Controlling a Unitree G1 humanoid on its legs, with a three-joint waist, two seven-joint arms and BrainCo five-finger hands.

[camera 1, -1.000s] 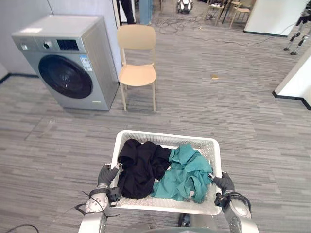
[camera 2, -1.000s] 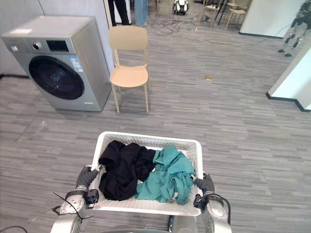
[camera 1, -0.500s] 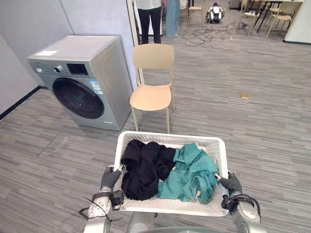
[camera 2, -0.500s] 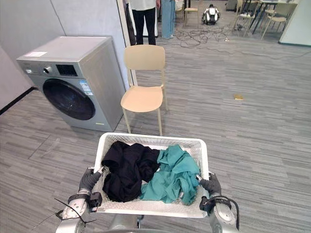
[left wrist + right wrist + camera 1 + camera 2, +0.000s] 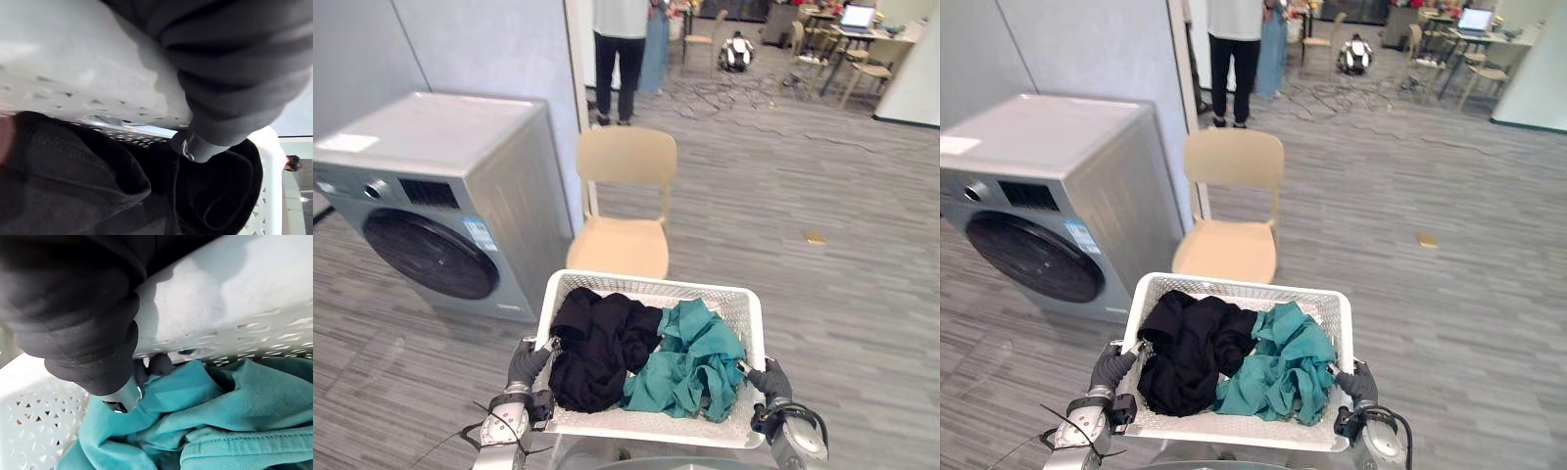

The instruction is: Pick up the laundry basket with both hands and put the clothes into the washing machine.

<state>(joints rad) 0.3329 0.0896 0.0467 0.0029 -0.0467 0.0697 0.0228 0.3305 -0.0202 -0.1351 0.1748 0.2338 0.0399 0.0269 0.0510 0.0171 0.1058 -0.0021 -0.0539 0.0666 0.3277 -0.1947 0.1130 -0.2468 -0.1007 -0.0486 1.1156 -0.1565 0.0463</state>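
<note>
Laundry basket (image 5: 651,285): I see my left hand (image 5: 529,362) and right hand (image 5: 767,378) curled round its rim; black clothes (image 5: 597,343) and teal clothes (image 5: 693,360) lie inside.

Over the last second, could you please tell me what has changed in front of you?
The view has advanced: the washing machine and chair now sit nearer and larger, so the robot has stepped toward them. Nothing was grasped or released. The left hand and right hand still grip the laundry basket at its sides, black clothes and teal clothes lying as before.
</note>
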